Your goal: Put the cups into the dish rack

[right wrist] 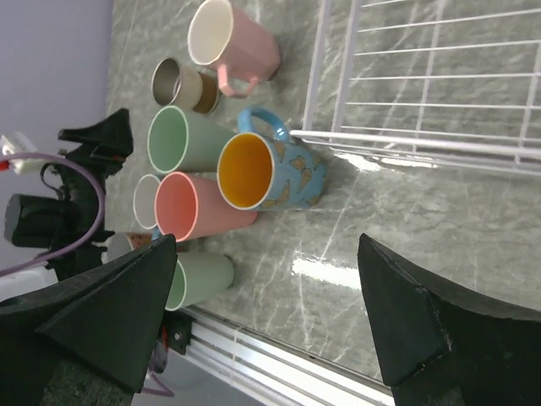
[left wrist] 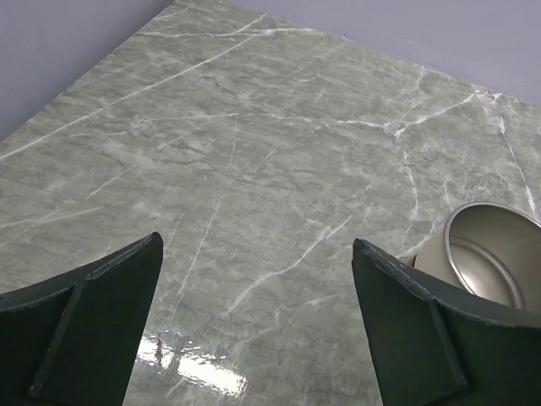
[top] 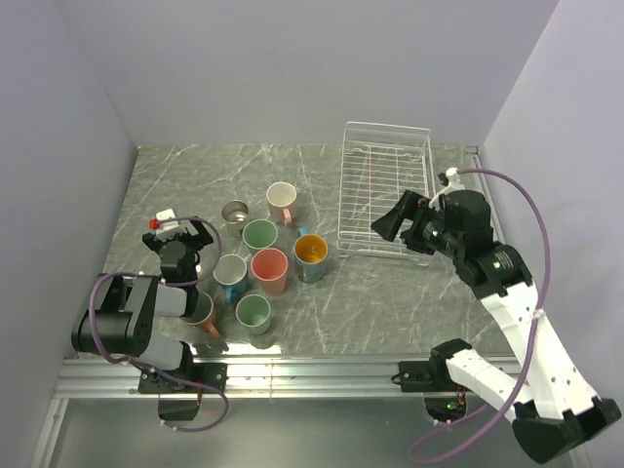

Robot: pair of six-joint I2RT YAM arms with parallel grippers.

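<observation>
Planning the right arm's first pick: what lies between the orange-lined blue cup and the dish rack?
Only bare tabletop separates the blue cup from the dish rack; the right wrist view shows this, the top view agrees.

Right gripper [right wrist: 266,245] jaws spread wide above marble table [right wrist: 406,220]. Cups [right wrist: 203,207] clustered upright beside dish rack [right wrist: 423,85]; blue cup [right wrist: 296,173] nearest its corner.

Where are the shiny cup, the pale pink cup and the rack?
shiny cup [top: 235,213]: top view, on its open inside.
pale pink cup [top: 282,198]: top view, on its white inside.
rack [top: 382,190]: top view, on its wire floor.
</observation>
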